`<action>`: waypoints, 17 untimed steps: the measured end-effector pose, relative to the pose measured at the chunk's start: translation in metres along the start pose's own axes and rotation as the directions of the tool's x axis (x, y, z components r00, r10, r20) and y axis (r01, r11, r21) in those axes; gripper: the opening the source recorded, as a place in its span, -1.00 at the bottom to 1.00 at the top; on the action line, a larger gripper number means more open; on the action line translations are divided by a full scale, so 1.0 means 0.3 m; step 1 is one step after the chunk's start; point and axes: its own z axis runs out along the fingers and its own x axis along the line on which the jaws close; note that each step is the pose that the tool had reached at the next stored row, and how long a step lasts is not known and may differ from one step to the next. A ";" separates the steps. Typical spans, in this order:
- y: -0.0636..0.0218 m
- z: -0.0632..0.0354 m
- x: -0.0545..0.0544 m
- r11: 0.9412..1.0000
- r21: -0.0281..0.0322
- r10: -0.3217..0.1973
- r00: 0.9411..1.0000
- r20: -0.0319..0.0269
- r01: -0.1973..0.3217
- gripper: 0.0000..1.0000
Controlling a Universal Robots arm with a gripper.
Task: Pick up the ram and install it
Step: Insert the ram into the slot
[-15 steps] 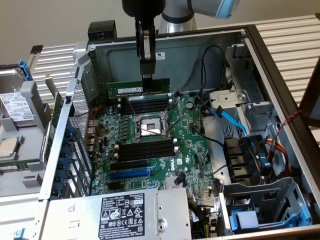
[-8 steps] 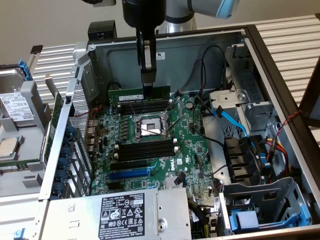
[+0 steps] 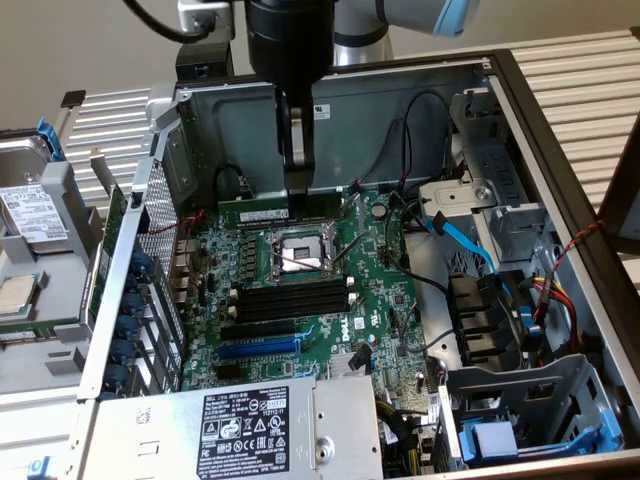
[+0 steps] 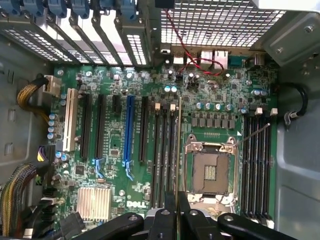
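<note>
Nearest the wrist camera, the gripper (image 4: 177,209) is shown closed on the ram (image 4: 178,150). The ram is seen edge-on as a thin greenish line, so its chips and label cannot be made out. Beneath it lies the motherboard (image 4: 125,165), with black memory slots (image 4: 162,150) just to one side of the held stick and the CPU socket (image 4: 210,172) to the other. Whether the ram touches a slot cannot be told. In the exterior view, the gripper (image 3: 295,180) hangs inside the open case (image 3: 560,150), its fingertips lost against dark parts.
</note>
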 end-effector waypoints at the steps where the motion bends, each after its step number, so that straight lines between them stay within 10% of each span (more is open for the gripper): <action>1: 0.000 0.006 0.002 1.000 0.000 0.000 1.000 0.000 0.000 -0.73; 17: -0.006 0.103 0.027 1.000 0.000 0.000 1.000 0.000 0.000 -0.73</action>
